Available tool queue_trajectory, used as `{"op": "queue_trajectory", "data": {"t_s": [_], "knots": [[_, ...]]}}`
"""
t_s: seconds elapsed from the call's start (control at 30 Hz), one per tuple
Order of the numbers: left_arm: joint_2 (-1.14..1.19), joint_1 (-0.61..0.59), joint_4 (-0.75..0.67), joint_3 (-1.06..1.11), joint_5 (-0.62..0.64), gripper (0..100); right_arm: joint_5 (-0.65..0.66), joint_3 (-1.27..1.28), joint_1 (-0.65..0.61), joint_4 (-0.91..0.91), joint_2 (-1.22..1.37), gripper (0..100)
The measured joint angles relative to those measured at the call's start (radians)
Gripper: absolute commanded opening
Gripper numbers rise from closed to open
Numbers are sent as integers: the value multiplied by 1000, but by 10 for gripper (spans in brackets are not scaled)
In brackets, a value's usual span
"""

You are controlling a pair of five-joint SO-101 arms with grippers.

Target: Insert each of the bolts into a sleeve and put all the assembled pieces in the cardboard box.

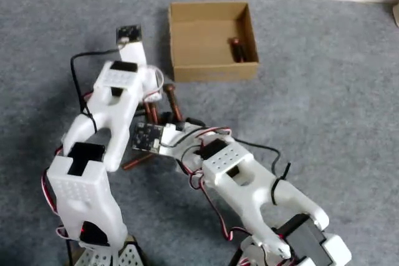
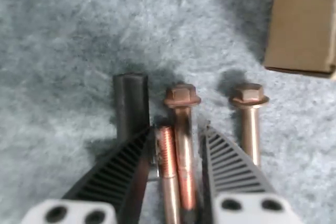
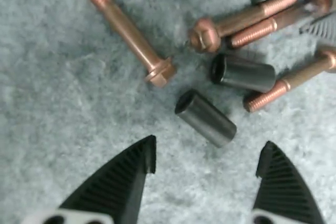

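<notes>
Bolts [image 2: 181, 99] between left pincer [image 2: 178, 128] jaws | right pincer [image 3: 210, 141] spread over sleeve [image 3: 206, 118]

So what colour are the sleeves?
Dark grey; the sleeves show best in the right wrist view.

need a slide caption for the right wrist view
Right hand open, aimed at a loose sleeve; copper bolts and a second sleeve scattered on grey carpet.

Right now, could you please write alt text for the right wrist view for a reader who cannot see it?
The right tool, open, hovers over grey carpet just short of a loose dark sleeve. A second sleeve and several copper bolts lie scattered beyond it.
</notes>
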Motion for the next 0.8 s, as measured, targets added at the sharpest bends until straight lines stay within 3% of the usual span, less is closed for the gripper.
{"op": "queue_trajectory", "data": {"t_s": [0.2, 0.4, 0.53, 0.8], "knots": [[0, -32, 66, -58, 0, 147, -6, 0, 0, -46, 12, 289], [0, -140, 107, -115, 5, 147, -6, -2, 0, -112, 12, 289], [0, -207, 110, -120, 87, 147, -3, -2, 0, -112, 26, 289], [0, -230, 110, -120, 123, 147, 94, -78, -2, -106, 212, 289]]}}
